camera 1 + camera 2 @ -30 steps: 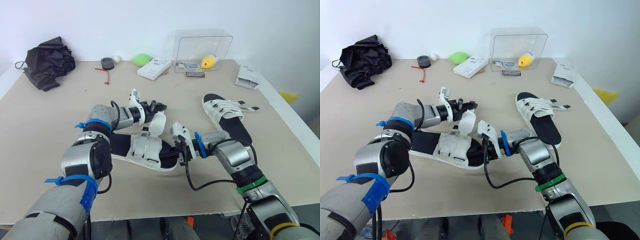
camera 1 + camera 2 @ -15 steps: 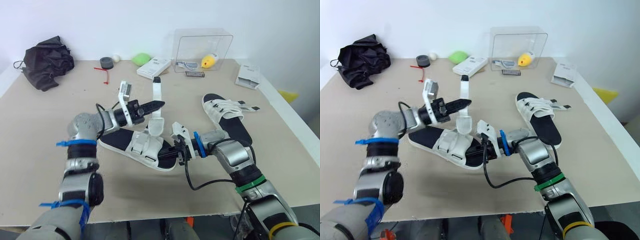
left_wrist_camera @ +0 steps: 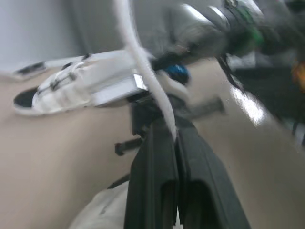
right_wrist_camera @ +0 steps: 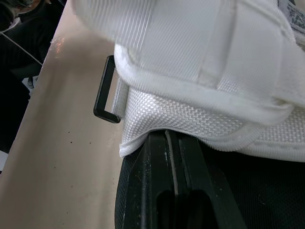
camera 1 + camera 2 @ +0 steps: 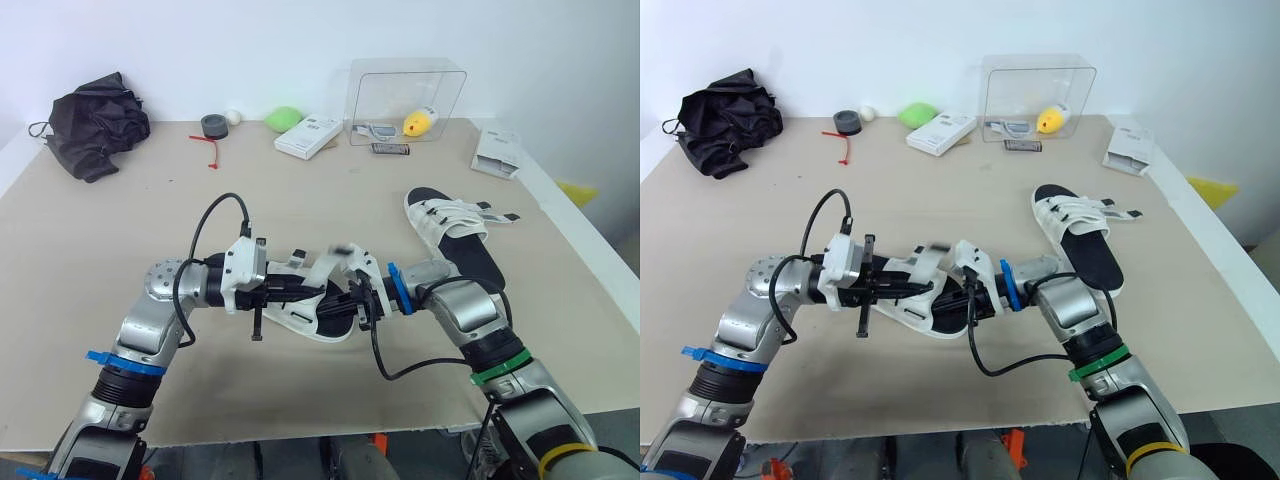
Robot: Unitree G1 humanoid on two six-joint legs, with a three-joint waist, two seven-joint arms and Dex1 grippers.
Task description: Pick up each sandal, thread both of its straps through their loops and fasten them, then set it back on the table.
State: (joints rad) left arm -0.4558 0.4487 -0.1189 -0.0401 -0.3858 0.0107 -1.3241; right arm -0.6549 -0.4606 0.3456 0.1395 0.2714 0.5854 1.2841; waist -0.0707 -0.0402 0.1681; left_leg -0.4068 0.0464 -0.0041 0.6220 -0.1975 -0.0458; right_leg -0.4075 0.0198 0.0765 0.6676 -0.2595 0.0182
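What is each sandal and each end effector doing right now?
left end effector: shut on the strap
right end effector: shut on the near sandal
strap: unfastened, pinched
near sandal: held by both end effectors
far sandal: flat on the table, untouched

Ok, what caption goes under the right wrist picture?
Right gripper clamps the white sandal beside its black loop.

Beige table (image 5: 100, 250), black cloth (image 5: 95, 125) far left, tape roll (image 5: 214, 126), white box (image 5: 308, 137), clear bin (image 5: 405, 100), white sandal (image 5: 455, 235) at right

Sandal (image 5: 320, 325) mid table (image 5: 100, 250), 2nd sandal (image 5: 450, 218) to its R; cloth (image 5: 95, 125) back L, clear box (image 5: 405, 100) back R.
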